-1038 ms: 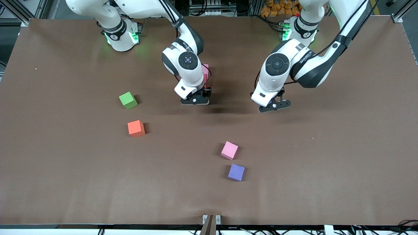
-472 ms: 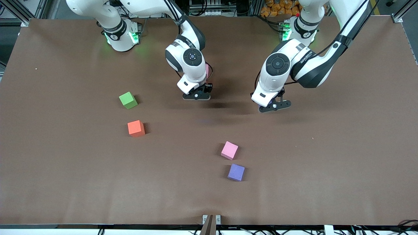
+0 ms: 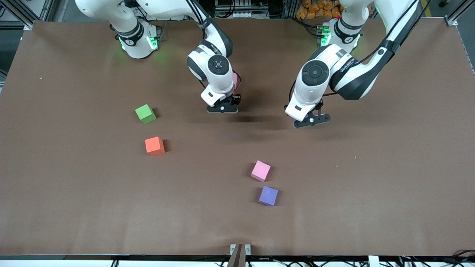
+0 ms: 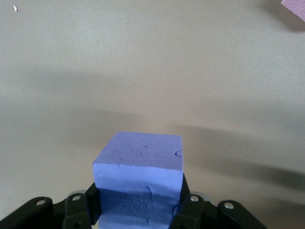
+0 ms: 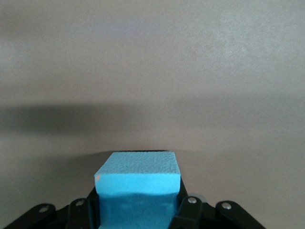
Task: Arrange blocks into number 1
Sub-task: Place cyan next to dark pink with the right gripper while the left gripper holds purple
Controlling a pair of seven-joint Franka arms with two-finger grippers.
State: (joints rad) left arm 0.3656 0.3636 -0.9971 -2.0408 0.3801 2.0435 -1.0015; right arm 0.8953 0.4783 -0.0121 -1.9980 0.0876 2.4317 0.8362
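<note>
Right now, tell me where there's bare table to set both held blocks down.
Widest free patch: the brown table toward the left arm's end, past the pink block and purple block. Another bare stretch lies between the orange block and the pink one. Tightest around the pink and purple pair, and the green block above the orange.

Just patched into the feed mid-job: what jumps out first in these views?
Both arms hang over the middle of the brown table, each gripper shut on a foam cube: the left gripper holds a purple-blue cube, the right gripper a light blue cube. Four cubes lie loose in the open: green and orange toward the right arm's end, pink and purple nearer the front camera; another pink one is partly hidden behind the right arm.
</note>
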